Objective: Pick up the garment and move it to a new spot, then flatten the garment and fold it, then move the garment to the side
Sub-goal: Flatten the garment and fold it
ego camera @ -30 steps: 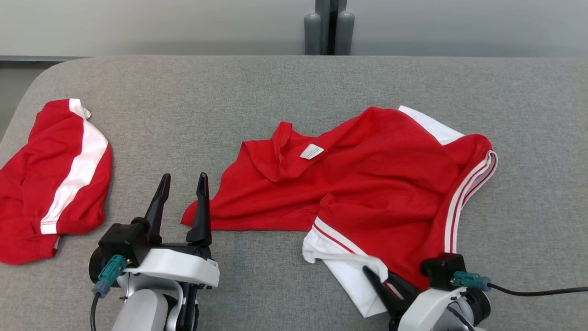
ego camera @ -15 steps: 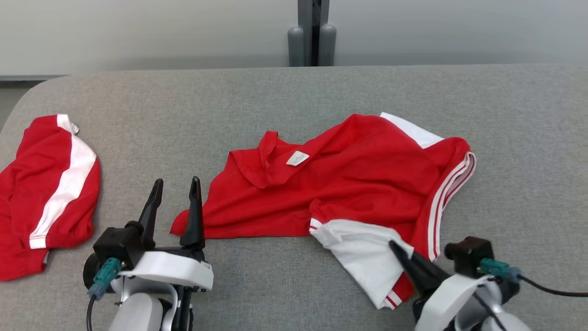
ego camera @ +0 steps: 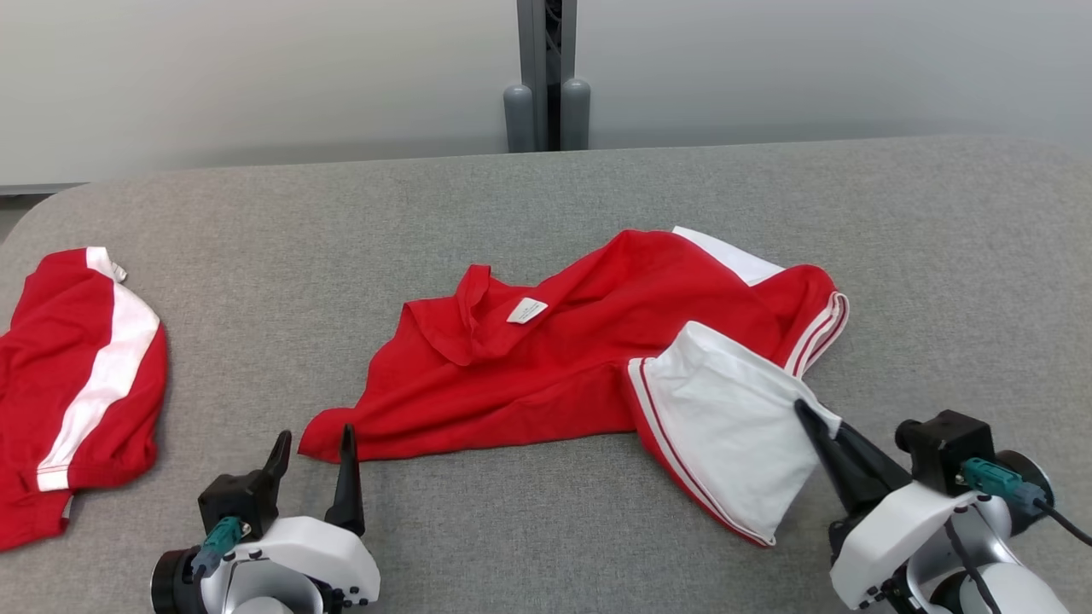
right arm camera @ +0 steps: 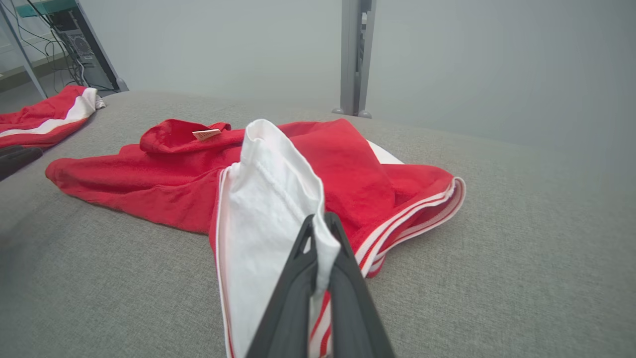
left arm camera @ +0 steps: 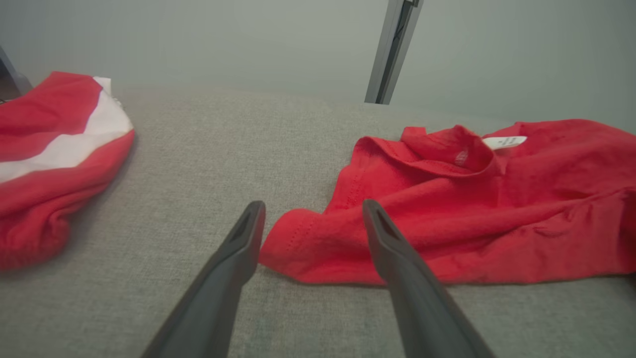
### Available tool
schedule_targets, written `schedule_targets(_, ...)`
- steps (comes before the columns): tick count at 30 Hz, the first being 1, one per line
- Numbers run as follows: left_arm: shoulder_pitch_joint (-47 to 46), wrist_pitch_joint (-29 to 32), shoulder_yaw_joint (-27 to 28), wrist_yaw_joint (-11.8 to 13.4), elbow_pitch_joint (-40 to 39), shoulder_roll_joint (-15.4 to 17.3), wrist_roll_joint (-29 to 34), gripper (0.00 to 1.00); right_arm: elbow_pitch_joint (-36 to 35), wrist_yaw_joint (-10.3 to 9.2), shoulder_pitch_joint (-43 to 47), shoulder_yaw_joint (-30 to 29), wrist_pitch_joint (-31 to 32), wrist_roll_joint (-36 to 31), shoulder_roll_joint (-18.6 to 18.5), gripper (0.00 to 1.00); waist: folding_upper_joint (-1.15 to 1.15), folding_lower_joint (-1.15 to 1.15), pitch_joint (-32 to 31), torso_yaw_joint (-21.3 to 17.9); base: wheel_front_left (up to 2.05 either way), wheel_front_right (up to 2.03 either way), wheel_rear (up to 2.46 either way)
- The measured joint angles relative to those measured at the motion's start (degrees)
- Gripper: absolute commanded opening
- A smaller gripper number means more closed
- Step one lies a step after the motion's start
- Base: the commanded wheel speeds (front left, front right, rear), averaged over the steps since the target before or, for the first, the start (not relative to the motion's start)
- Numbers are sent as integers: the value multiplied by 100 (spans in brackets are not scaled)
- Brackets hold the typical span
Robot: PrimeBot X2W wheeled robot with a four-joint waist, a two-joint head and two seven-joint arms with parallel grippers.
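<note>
Garment (ego camera: 529, 375) on table (ego camera: 299, 230), second garment (ego camera: 51, 375) leftward

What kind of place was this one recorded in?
Likely a robotics lab or test room: a grey fabric-covered table against a plain pale wall, a metal post behind it, and what looks like a computer tower with cables.

The grey table (ego camera: 256, 256) bears a red garment (ego camera: 529, 384) (second garment (ego camera: 128, 401) far left).

A pale grey wall (ego camera: 256, 77) is running behind the grey fabric-covered bench (ego camera: 597, 188); a metal post (ego camera: 546, 43) with 2 rounded grey caps (ego camera: 518, 115) is rising at its far edge.
</note>
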Motion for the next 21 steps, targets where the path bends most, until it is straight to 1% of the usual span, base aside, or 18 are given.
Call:
schedule_targets(5,-177,104,-34,31,426,26,1,100,-34,0,46,-255,24,-197,151,0,0,0,52,-39,0,0,0)
schedule_targets(11,-371,230,60,243,795,81,-35,100,-68,0,44,-407,26,-367,226,0,0,0,171,-95,0,0,0)
schedule_targets(14,-502,297,69,285,900,104,-53,100,-67,0,43,-581,23,-480,277,0,0,0,227,-127,0,0,0)
schedule_targets(21,-615,411,-46,164,1047,98,-109,100,-71,0,20,-757,4,-635,374,0,0,0,322,-166,0,0,0)
